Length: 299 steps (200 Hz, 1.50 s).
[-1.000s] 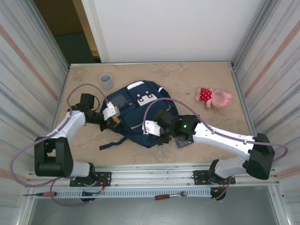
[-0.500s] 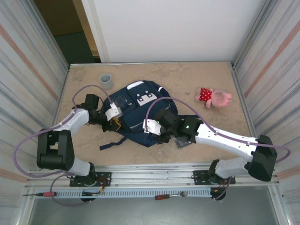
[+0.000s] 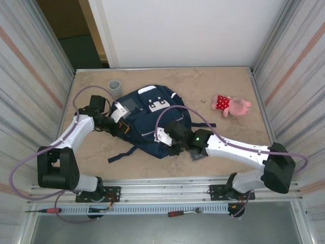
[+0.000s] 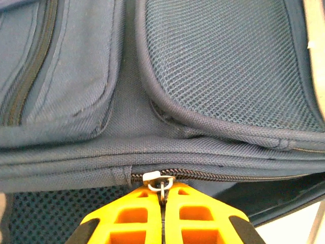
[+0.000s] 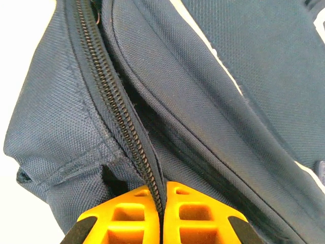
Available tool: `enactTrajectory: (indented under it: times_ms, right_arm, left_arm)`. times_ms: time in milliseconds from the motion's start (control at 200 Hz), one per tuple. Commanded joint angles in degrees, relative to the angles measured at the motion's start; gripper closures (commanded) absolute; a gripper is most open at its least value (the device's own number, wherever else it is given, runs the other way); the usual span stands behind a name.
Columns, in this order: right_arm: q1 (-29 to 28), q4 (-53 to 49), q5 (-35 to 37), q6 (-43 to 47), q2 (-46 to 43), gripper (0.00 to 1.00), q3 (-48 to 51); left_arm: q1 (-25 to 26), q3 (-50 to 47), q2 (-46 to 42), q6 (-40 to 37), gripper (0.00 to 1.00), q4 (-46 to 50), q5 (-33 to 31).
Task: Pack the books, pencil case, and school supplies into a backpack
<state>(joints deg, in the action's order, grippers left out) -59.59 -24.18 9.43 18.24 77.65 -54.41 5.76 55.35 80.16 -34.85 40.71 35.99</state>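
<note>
We see a navy blue backpack [image 3: 150, 118] lying flat at the middle of a tan, speckled table [image 3: 203, 85]. The marks on its white patches are too small to read. Ribbed metal walls [image 3: 30, 76] close in both sides and a white panel [image 3: 183, 30] stands behind. A grey cup [image 3: 115, 87] sits near the far left corner, and a pink and red plush toy [image 3: 231, 105] lies well to the right.

The left arm bends in from the left. The left gripper [image 4: 163, 195] has its orange fingers pressed together on the metal zipper pull [image 4: 158, 179].

The right arm stretches low across the table. The right gripper [image 5: 161, 195] is clamped on the backpack's zipper seam.
</note>
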Motion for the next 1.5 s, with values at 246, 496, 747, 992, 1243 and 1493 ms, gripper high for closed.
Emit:
enactTrajectory:
  times_ms: [246, 496, 747, 992, 1243, 1493]
  right_arm:
    - [1.8, 1.9, -4.4, -18.6, -1.8, 0.52, -2.4]
    - [10.5, 2.5, -20.0, -63.1, -11.3, 0.46, 2.7]
    - [12.2, 6.9, -24.1, -89.3, -11.7, 0.39, 8.6]
    - [13.3, 19.2, -24.4, -98.5, -7.2, 0.40, 14.5]
    - [12.6, 25.8, -23.2, -100.4, -0.9, 0.46, 13.3]
    - [13.3, 33.8, -22.4, -101.7, 4.1, 0.59, 14.7]
  left_arm:
    - [0.8, 2.8, 0.4, 16.8, 1.00, 8.8, 3.1]
    - [1.9, 1.2, 1.0, 17.2, 1.00, 7.5, -2.2]
    - [3.4, 2.0, 0.8, 17.1, 1.00, 7.1, -3.9]
    - [3.8, 1.4, -0.8, 17.9, 1.00, 5.8, -3.5]
    - [5.5, 0.8, -1.9, 18.7, 1.00, 5.2, -2.8]
    - [6.0, 0.7, -2.5, 19.1, 1.00, 4.9, -2.4]
